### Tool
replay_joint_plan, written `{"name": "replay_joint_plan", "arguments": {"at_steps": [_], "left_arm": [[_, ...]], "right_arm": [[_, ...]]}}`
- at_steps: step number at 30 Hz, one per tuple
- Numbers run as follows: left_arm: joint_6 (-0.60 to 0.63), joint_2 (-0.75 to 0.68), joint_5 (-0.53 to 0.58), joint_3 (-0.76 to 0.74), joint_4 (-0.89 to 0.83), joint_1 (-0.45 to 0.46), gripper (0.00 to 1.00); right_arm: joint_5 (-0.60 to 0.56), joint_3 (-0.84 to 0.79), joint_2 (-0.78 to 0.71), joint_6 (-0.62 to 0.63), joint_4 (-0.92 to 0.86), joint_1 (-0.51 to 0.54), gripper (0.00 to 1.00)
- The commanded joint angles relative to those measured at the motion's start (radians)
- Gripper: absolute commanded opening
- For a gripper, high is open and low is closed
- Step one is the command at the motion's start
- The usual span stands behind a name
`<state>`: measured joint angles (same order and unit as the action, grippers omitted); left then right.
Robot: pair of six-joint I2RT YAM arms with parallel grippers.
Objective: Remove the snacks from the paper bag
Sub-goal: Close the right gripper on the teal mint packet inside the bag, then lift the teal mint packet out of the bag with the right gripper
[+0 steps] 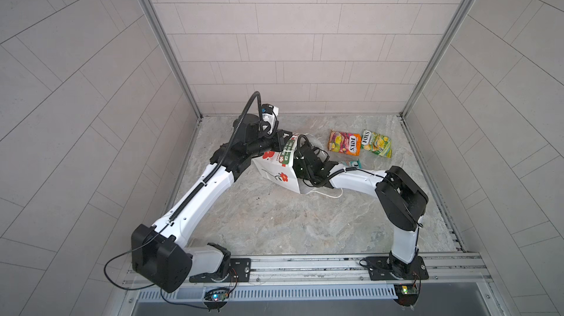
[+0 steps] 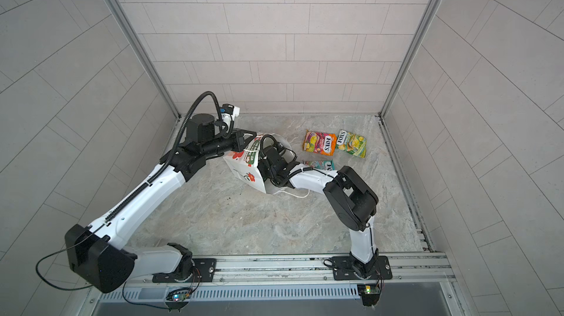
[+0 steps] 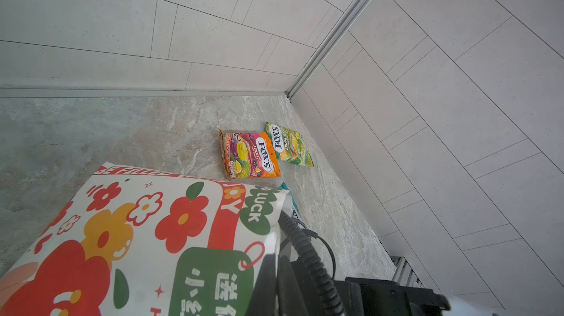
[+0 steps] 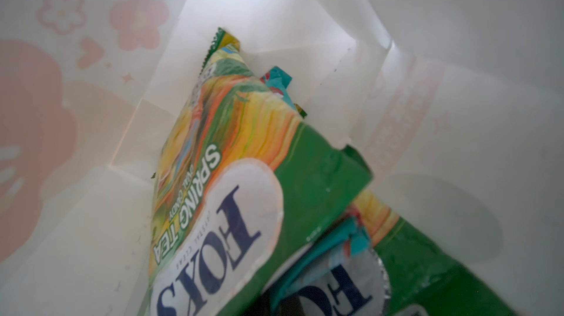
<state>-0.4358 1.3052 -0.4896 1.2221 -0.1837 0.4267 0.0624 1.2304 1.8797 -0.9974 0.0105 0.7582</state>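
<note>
The white paper bag (image 1: pixel 276 174) (image 2: pixel 244 171) lies on its side, its flower print (image 3: pixel 137 238) facing up. My left gripper (image 3: pixel 276 287) is shut on the bag's rim. My right gripper (image 4: pixel 283 308) reaches inside the bag, shut. Only a dark sliver of it shows, between a green-yellow snack (image 4: pixel 229 177) and a teal one (image 4: pixel 323 253). Which of the two it pinches I cannot tell. Another green packet (image 4: pixel 427 268) lies beside them. On the table outside lie an orange-pink snack (image 1: pixel 344 143) (image 3: pixel 250 154), a green-yellow one (image 1: pixel 376 143) (image 3: pixel 290 145) and a teal one (image 2: pixel 319 164).
The bag's white cord handle (image 1: pixel 328 194) trails on the marbled table (image 1: pixel 274 223) under my right forearm. Tiled walls (image 1: pixel 274 55) close in the back and both sides. A metal rail (image 1: pixel 305 265) carrying both arm bases runs along the front edge.
</note>
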Motion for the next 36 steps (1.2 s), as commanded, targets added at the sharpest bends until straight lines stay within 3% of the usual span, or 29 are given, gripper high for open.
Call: {"name": "replay_joint_plan", "arguments": {"at_steps": [1, 22, 36], "left_arm": [[0.021, -0.006, 0.031, 0.0, -0.022, 0.0, 0.0], [0.028, 0.002, 0.05, 0.007, -0.042, 0.0, 0.0], [0.022, 0.008, 0.045, 0.009, -0.042, 0.0, 0.0]], "right_arm": [[-0.017, -0.022, -0.088, 0.061, -0.013, 0.001, 0.0], [-0.055, -0.169, -0.448, 0.26, -0.091, -0.003, 0.0], [0.038, -0.069, -0.676, 0.419, -0.299, -0.008, 0.0]]}}
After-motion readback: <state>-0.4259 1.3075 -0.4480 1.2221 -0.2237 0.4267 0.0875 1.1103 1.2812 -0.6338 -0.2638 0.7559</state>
